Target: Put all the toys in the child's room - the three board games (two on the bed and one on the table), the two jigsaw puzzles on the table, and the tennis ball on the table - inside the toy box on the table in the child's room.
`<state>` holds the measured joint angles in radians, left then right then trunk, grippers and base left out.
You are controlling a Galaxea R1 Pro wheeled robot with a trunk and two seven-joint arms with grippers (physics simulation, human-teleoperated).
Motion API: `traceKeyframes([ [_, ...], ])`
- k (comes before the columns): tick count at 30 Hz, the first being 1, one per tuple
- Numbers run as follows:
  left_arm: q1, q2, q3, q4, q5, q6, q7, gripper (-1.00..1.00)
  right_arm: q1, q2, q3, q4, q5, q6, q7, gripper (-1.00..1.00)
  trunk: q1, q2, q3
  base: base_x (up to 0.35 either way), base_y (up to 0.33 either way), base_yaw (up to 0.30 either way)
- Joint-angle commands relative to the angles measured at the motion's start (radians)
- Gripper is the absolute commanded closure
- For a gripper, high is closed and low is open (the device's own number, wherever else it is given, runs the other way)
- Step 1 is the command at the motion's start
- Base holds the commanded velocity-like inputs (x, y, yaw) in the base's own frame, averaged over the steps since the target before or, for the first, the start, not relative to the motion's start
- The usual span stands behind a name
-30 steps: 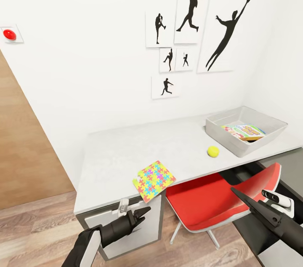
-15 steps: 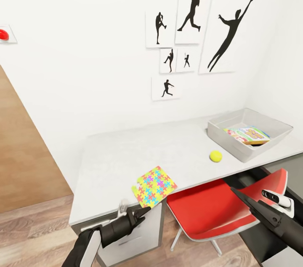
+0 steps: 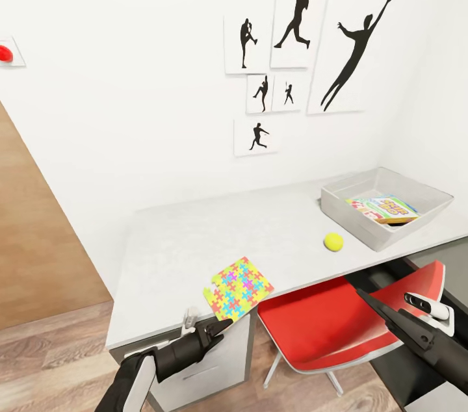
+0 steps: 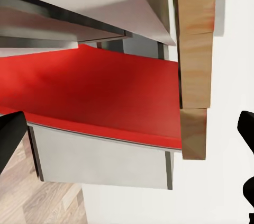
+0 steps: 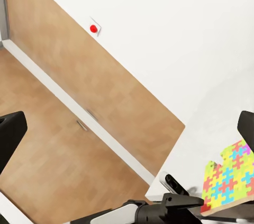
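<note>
Trouble is waiting mostly at the front edge of the table (image 3: pixel 195 236), where the jigsaw puzzle (image 3: pixel 238 288) is lying with one corner hanging out past the rim. A clumsy touch from below or from the side is likely to tip the thin slab off onto the wood floor (image 3: pixel 58 347), and a flat slab on the floor is hard to pick up.

The left gripper (image 3: pixel 218 327) is hovering low, just in front of the white drawers (image 3: pixel 214 360) and just beneath that overhanging corner; its fingers are standing apart and holding nothing. The right gripper (image 3: pixel 370 301) is reaching over the red chair (image 3: pixel 325 321), well short of the table top. In the right wrist view its fingers (image 5: pixel 10 134) are sitting wide apart at either side of the picture, with nothing between them.

The tennis ball (image 3: pixel 333 241) is resting on the table near the toy box (image 3: pixel 344 214), not touching it. A glancing approach is likely to send it rolling, possibly over the front edge toward the chair. The box is already holding colourful board games (image 3: pixel 382 207); how many is hard to tell from here.

The chair is crowding the space under the table, so an arm swinging up is risking a knock against its seat or the table's underside.
</note>
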<state>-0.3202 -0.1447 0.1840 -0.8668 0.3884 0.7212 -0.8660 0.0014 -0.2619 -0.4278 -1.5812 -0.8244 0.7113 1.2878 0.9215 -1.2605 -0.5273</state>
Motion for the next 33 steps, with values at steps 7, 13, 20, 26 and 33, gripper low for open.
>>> traceKeyframes([
  [7, 0.0, -0.001, 0.003, 0.0, 0.001, 0.006, -0.002, -1.0, 0.0, 0.0, 0.0, -0.001, -0.005, 0.008, -0.001, -1.0, 0.0, -0.001, -0.001, 0.0, 0.0, 0.0],
  [13, -0.001, -0.002, 0.003, 0.0, 0.001, 0.006, -0.002, -1.0, 0.0, -0.001, 0.0, 0.0, -0.005, 0.008, -0.001, -1.0, 0.0, -0.001, -0.001, 0.0, 0.0, 0.0],
  [20, 0.0, -0.004, 0.002, 0.0, 0.001, 0.005, -0.001, -1.0, 0.0, -0.002, 0.0, 0.0, -0.005, 0.008, -0.001, -1.0, 0.0, -0.001, -0.001, 0.0, 0.0, 0.0],
  [26, 0.0, -0.003, 0.002, 0.0, 0.001, 0.007, -0.001, -1.0, 0.0, -0.001, 0.001, -0.001, -0.005, 0.008, -0.001, -1.0, 0.0, -0.001, -0.001, 0.0, 0.0, 0.0],
  [33, -0.001, -0.001, 0.003, 0.0, 0.001, 0.007, -0.002, -1.0, 0.0, 0.0, 0.001, -0.002, -0.005, 0.008, -0.001, -1.0, 0.0, -0.001, -0.001, 0.0, -0.047, 0.0],
])
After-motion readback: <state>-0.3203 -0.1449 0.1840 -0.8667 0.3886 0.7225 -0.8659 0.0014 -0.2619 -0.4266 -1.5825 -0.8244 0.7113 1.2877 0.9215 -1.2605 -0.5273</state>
